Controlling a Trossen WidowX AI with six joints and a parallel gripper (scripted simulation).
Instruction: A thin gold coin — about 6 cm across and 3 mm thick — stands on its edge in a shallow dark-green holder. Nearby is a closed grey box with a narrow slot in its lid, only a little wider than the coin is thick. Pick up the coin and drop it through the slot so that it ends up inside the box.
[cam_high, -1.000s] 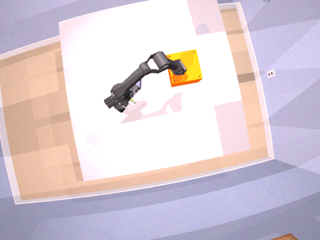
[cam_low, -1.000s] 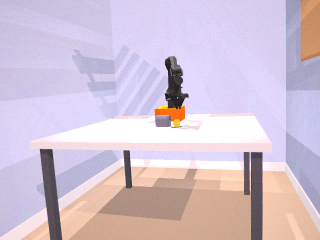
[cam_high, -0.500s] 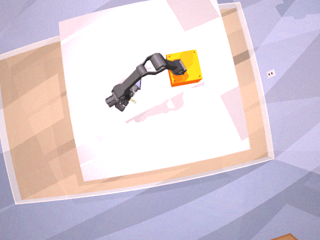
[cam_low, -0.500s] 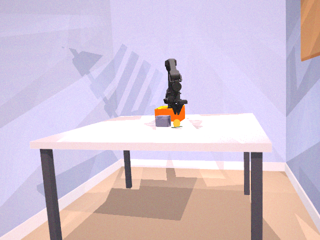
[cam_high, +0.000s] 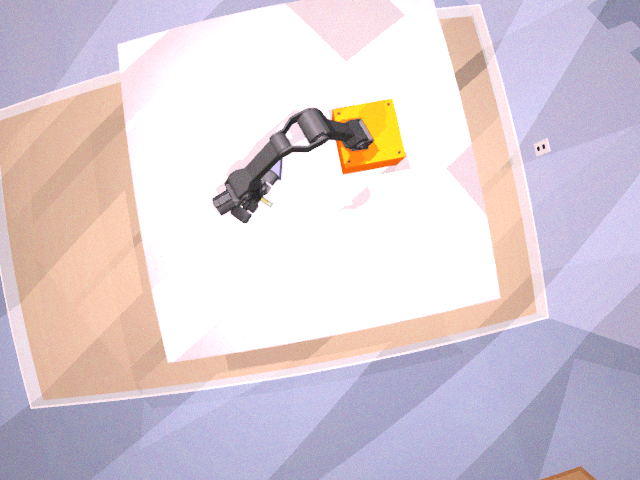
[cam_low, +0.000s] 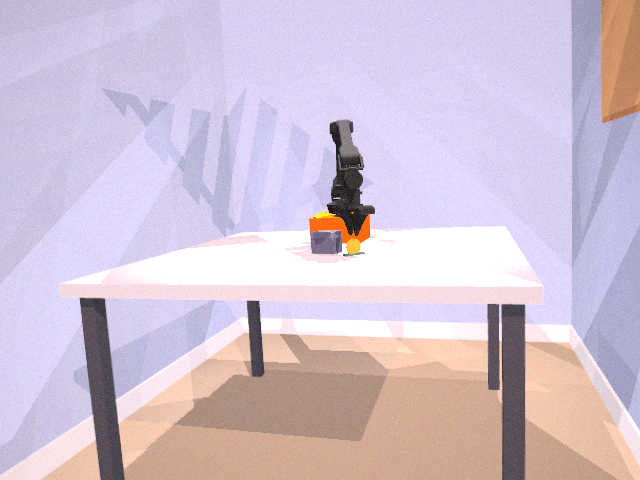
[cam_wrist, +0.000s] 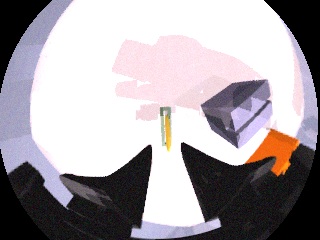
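Observation:
The gold coin (cam_low: 353, 246) (cam_wrist: 167, 131) stands on edge in its dark-green holder (cam_low: 354, 254) on the white table; from above it shows as a small yellow sliver (cam_high: 266, 202). My gripper (cam_low: 354, 233) (cam_wrist: 166, 150) (cam_high: 251, 206) points down right above the coin, fingers partly open, one on each side of the coin's edge line. The fingertips are just above the coin's top and do not touch it. The grey box (cam_low: 326, 241) (cam_wrist: 236, 114) stands close beside the coin; in the top view it (cam_high: 279, 169) is mostly hidden under the arm.
The arm's orange base block (cam_high: 385, 134) (cam_low: 323, 224) (cam_wrist: 274, 150) stands just behind the box and the coin. The white table (cam_low: 439, 268) extends widely on all sides.

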